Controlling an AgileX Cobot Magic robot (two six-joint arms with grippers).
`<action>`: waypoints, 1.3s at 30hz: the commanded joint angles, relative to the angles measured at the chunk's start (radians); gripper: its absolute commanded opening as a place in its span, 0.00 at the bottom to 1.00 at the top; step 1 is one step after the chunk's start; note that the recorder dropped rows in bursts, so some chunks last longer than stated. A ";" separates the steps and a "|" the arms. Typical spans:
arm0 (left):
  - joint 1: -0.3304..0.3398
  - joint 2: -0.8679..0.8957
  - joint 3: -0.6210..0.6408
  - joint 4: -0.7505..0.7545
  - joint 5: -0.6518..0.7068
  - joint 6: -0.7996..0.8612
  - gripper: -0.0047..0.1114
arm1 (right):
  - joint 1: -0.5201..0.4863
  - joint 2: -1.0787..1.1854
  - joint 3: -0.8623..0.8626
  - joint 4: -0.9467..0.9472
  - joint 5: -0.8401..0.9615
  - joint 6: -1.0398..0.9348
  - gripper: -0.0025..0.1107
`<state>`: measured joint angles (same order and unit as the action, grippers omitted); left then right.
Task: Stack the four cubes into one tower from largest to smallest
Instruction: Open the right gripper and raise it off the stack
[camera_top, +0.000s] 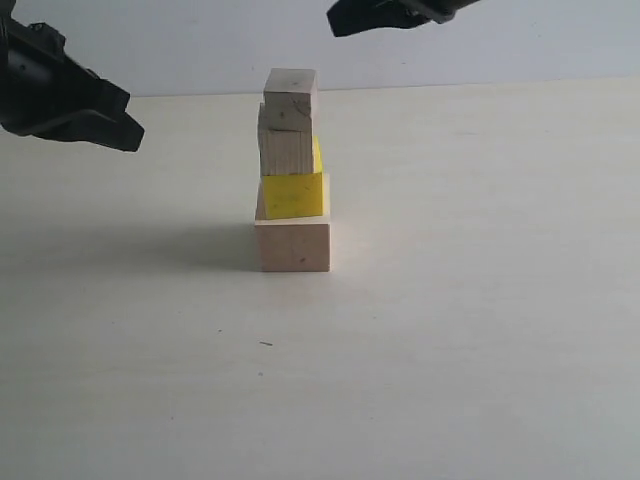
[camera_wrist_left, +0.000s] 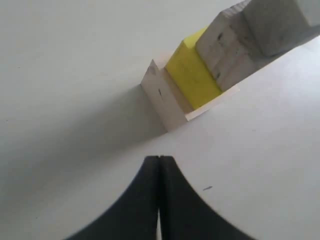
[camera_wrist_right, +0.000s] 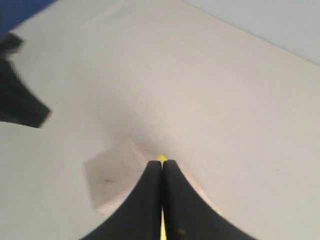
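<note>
The four cubes stand as one tower in the exterior view: the large pale wood cube (camera_top: 292, 246) as base, the yellow cube (camera_top: 293, 195) on it, then the medium wood cube (camera_top: 286, 150) and the small wood cube (camera_top: 291, 92) on top, each slightly offset. My left gripper (camera_top: 128, 118) hangs left of the tower, apart from it, and the left wrist view shows it shut (camera_wrist_left: 159, 158) and empty, with the tower (camera_wrist_left: 192, 75) beyond. My right gripper (camera_top: 338, 22) hovers above and right of the top, shut (camera_wrist_right: 162, 163) and empty, over a blurred pale cube (camera_wrist_right: 112, 177) and a yellow sliver (camera_wrist_right: 161, 158).
The tower stands on a pale table (camera_top: 480, 330) with a light wall (camera_top: 200, 40) behind. Its shadow falls to the left. The left arm's dark gripper (camera_wrist_right: 20, 100) shows at the edge of the right wrist view.
</note>
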<state>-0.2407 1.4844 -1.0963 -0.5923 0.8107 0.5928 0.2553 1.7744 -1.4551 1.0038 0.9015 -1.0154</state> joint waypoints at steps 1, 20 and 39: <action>0.000 -0.008 0.002 -0.077 -0.028 -0.003 0.04 | -0.002 -0.001 0.004 -0.107 -0.037 0.236 0.02; 0.000 0.082 0.002 -0.193 -0.084 -0.058 0.04 | 0.001 0.019 0.104 0.036 0.038 0.257 0.02; 0.000 0.087 0.002 -0.196 -0.106 -0.052 0.04 | 0.001 0.078 0.101 0.146 0.077 0.196 0.02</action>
<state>-0.2407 1.5689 -1.0963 -0.7784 0.7218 0.5415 0.2553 1.8540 -1.3548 1.1326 0.9640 -0.8035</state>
